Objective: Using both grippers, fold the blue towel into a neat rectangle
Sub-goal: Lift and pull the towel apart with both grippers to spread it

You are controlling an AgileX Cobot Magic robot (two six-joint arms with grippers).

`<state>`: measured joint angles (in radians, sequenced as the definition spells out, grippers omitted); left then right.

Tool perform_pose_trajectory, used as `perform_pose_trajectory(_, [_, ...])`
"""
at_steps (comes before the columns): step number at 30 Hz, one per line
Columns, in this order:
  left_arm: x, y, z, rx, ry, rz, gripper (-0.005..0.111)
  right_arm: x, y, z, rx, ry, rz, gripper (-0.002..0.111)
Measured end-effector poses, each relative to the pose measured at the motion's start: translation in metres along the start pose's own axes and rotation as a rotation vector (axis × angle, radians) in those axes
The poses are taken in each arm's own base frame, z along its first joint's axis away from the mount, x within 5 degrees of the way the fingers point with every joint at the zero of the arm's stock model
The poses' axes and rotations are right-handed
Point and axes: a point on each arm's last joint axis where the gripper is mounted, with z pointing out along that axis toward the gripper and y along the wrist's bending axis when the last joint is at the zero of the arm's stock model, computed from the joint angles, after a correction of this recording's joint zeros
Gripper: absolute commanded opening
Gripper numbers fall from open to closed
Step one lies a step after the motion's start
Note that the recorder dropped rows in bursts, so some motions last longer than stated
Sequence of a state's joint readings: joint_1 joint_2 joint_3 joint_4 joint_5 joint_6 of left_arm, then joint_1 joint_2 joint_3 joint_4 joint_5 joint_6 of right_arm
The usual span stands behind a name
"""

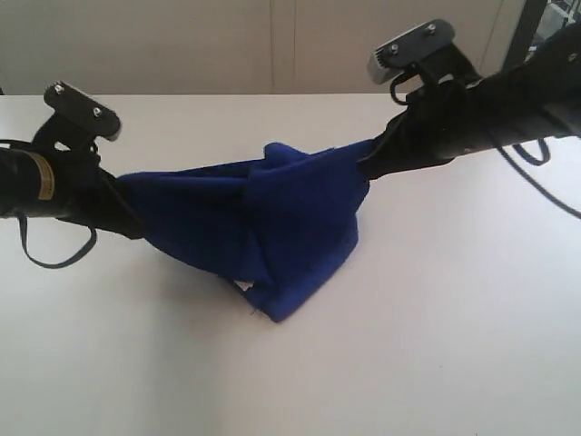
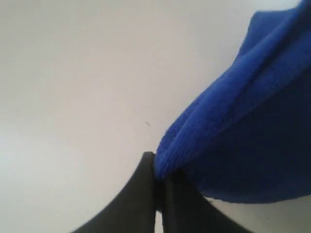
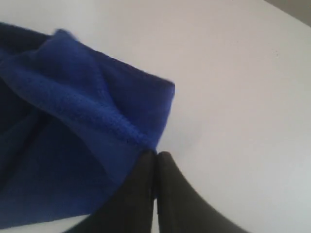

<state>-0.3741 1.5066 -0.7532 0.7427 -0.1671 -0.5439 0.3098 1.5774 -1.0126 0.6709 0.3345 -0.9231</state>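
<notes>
1. Two grippers, one towel, one table, that's the count. Far left, the left gripper [image 1: 127, 216] has its black fingers [image 2: 141, 194] pressed together on a bunched corner of the blue towel [image 1: 281, 227], pinching it well above the surface.
2. One grey-black left camera block [image 1: 82, 111] rides on top of that arm, and one dark left cable loop [image 1: 54, 254] hangs beneath it.
3. Into the middle: the single towel is slung between both grippers, lifted at each end and sagging in the centre, its lowest folded tip down at the table [image 1: 436, 345]. One small white speck [image 1: 243, 286] peeks out by the lower fold.
4. Over to the right, the right gripper [image 1: 368, 168] sits higher, fingertips shut tight on the towel's stitched edge; the wrist view shows that pinch up close.
5. One right camera block [image 1: 413, 47] tops this arm too, with a right cable [image 1: 536, 154] looping below.
6. The surface is a plain, matte white tabletop. Behind it stands a pale beige wall [image 1: 227, 45] with a vertical seam, and a dark frame [image 1: 536, 18] shows at the far right corner.
</notes>
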Motion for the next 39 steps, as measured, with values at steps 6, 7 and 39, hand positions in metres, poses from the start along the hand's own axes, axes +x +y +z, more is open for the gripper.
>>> perform_pose_trajectory(6, [-0.022, 0.013, -0.056, -0.100, -0.117, 0.031, 0.000, -0.001, -0.004, -0.050, 0.042, -0.024, 0.029, 0.000])
perform_pose_trajectory(7, [-0.024, 0.015, -0.065, -0.118, -0.130, 0.030, 0.000, 0.000, -0.004, -0.059, 0.058, -0.030, 0.037, 0.000])
perform_pose_trajectory(39, [0.016, 0.010, -0.240, -0.147, -0.264, -0.387, 0.000, 0.065, 0.030, -0.270, 0.495, -0.372, 0.472, 0.000])
